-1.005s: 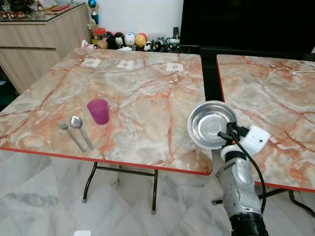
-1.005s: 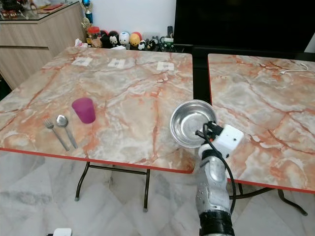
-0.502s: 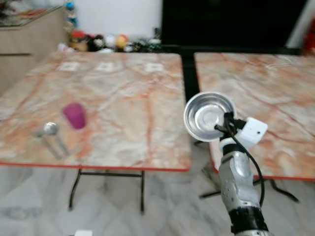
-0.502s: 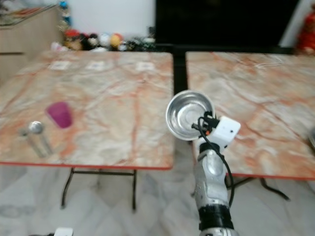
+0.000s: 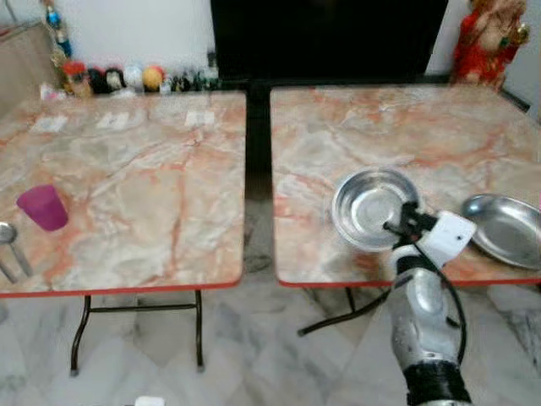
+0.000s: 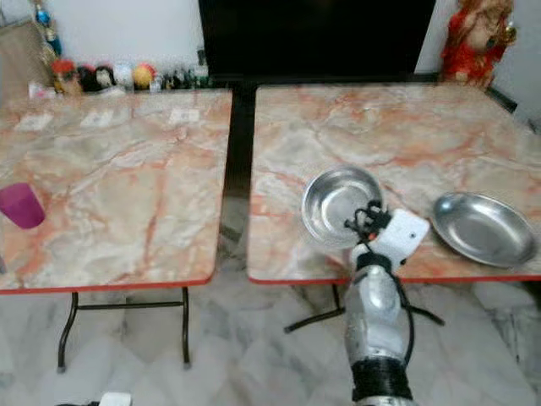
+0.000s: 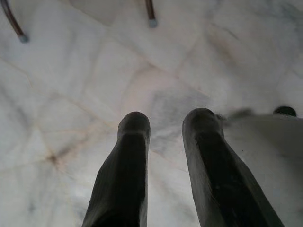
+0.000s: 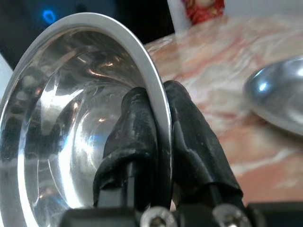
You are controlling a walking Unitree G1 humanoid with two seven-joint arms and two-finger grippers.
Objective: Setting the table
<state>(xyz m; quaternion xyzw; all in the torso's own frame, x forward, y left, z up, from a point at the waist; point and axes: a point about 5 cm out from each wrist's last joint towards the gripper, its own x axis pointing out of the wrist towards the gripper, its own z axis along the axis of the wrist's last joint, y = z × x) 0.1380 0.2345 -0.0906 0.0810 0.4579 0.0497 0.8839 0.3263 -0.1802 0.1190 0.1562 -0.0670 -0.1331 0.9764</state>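
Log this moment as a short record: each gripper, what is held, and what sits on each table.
right gripper: shut on the rim of the bowl, held over the right table's front edge
left gripper: open, hanging over the floor
right table: plate near the middle of its front edge
left table: purple cup, spoon at the picture's edge

No readable text, labels or numbers, white paper slips on the table too small to read
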